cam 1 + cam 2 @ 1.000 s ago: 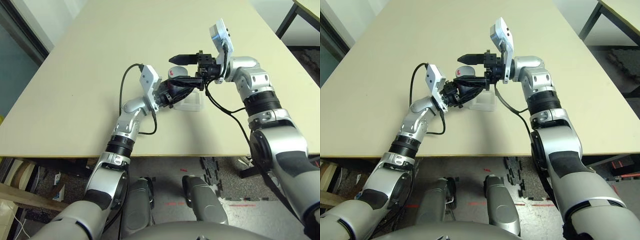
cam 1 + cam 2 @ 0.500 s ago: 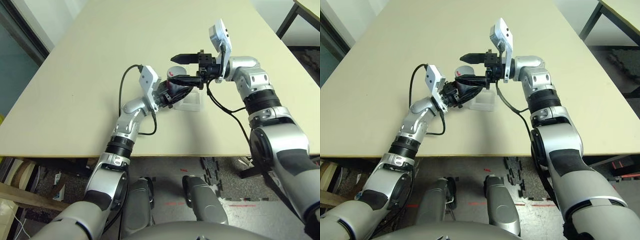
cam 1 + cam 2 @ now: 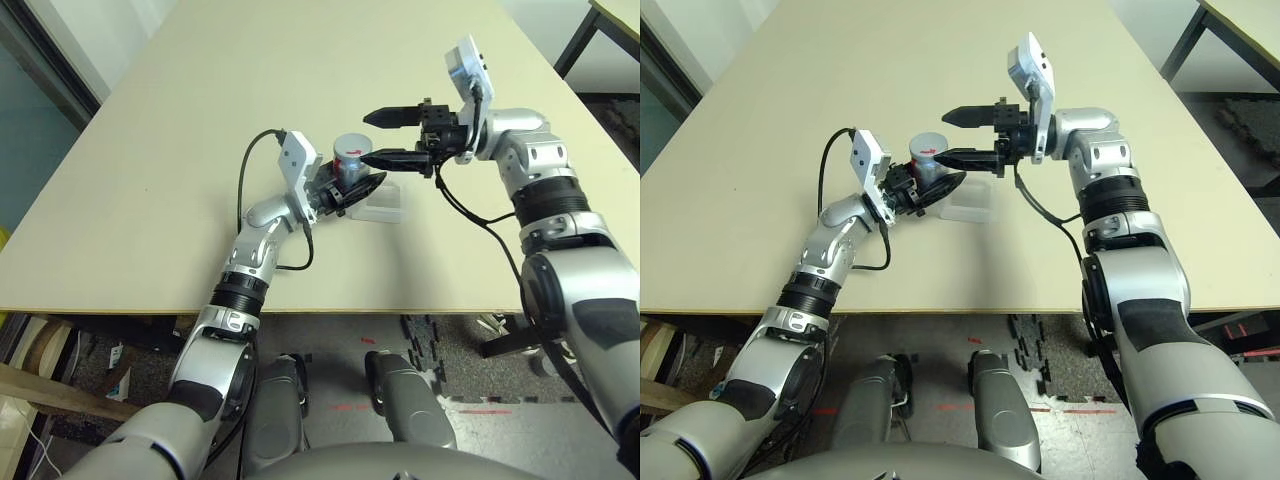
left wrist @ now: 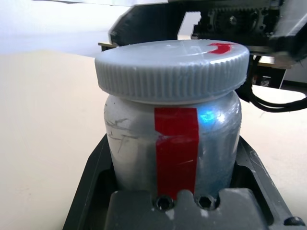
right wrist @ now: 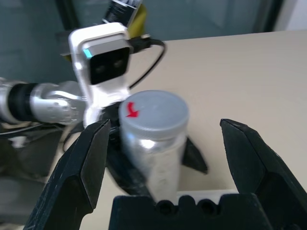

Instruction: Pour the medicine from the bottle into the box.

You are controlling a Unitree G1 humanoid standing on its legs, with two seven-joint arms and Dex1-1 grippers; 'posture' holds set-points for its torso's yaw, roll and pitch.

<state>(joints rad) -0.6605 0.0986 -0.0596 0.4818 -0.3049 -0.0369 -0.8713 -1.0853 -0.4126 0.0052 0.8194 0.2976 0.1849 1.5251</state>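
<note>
Now the right gripper (image 3: 378, 137), jaws wide and empty, has backed off the bottle (image 3: 349, 158), cap (image 4: 172, 64) still on. Left gripper (image 3: 350, 190) jaws clamp the bottle beside the box (image 3: 384, 205); unscrewing remains.

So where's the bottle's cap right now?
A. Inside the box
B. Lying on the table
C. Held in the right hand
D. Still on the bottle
D: the grey cap sits on the bottle, which the left hand grips, while the right hand is open beside it.

Wide beige table (image 3: 150, 180), second table's dark legs (image 3: 572, 40), grey floor (image 3: 440, 370)
</note>
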